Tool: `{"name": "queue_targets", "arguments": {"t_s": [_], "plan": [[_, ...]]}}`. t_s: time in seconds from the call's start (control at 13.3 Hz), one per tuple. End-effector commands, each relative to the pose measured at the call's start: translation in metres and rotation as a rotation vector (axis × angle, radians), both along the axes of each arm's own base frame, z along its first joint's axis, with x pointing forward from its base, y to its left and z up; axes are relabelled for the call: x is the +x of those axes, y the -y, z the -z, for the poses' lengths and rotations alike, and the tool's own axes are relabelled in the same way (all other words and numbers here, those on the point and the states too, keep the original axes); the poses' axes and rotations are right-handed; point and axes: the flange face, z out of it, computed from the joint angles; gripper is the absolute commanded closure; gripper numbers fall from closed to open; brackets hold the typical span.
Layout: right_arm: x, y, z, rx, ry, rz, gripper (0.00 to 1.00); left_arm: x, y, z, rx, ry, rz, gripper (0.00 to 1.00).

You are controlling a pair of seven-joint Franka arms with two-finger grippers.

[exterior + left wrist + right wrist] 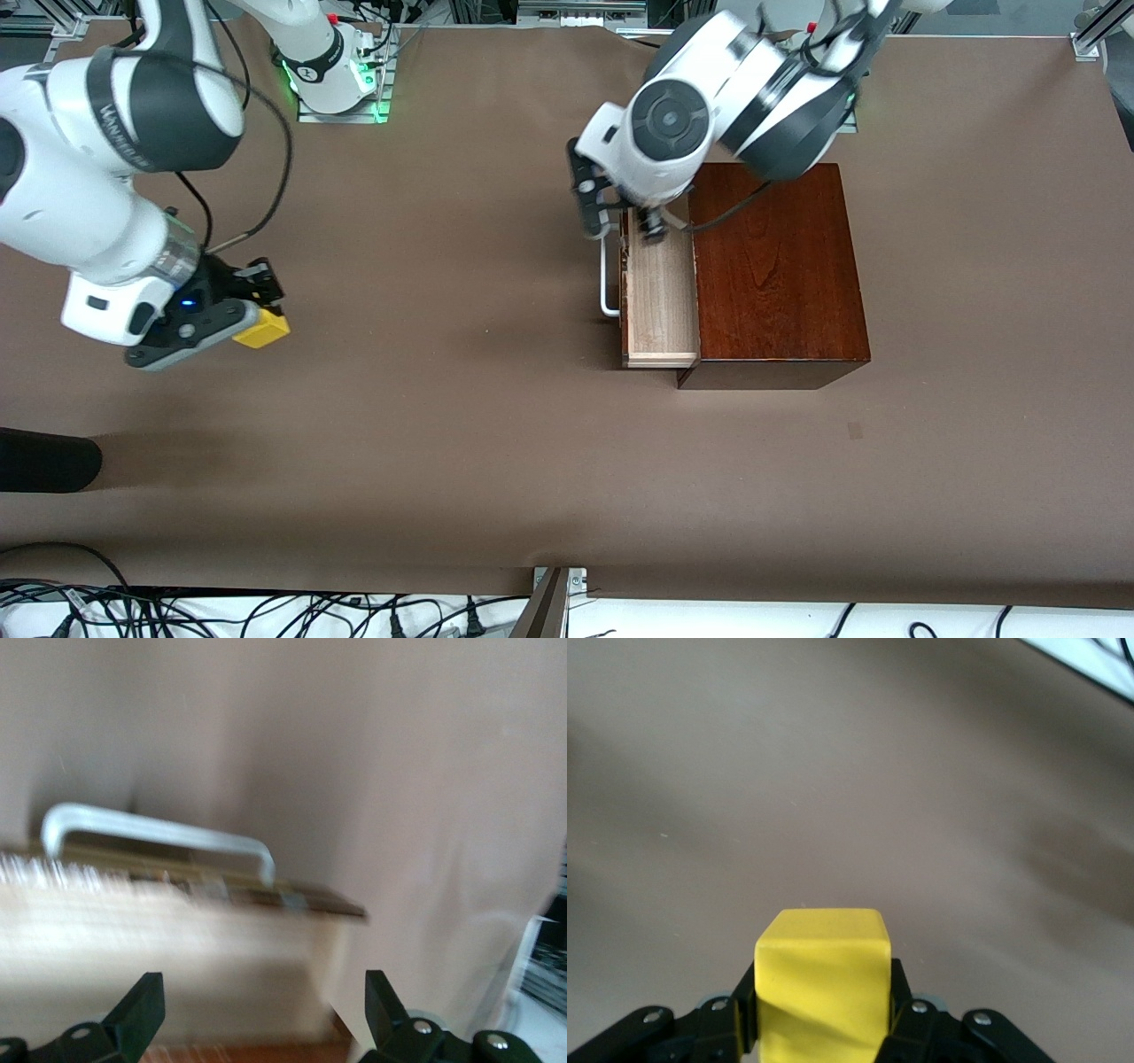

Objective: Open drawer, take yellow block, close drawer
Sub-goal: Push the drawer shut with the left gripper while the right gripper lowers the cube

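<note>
Brown table (pixel 461 461): one open drawer (pixel 660 297) under spread-fingered left gripper (pixel 625 221); one yellow block (pixel 261 328) clamped in right gripper (pixel 257 312).

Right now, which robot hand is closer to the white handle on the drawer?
The left one. The left gripper hangs open right over the pulled-out drawer, beside its white handle. The right gripper is at the right arm's end of the table, shut on the yellow block.
</note>
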Motion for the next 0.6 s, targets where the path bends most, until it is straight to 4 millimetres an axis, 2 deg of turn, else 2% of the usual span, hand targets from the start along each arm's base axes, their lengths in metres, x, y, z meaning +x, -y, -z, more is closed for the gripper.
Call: {"name": "queue_targets", "arguments": {"t_s": [0.0,0.3,0.38,0.53], "plan": [[-0.028,0.038,0.042,-0.011,-0.017,0.064,1.00,0.010,0.040,0.044,-0.094,0.053,0.143,0.00],[-0.051,0.061,0.140,-0.019,-0.002,0.185,1.00,0.002,0.068,0.110,-0.017,0.113,0.232,0.00],[-0.056,0.063,0.155,-0.013,0.014,0.196,1.00,0.000,0.071,0.119,0.006,0.127,0.254,0.00],[-0.066,0.062,0.182,-0.011,0.012,0.254,1.00,0.000,0.063,0.130,0.081,0.151,0.299,0.00]]}}
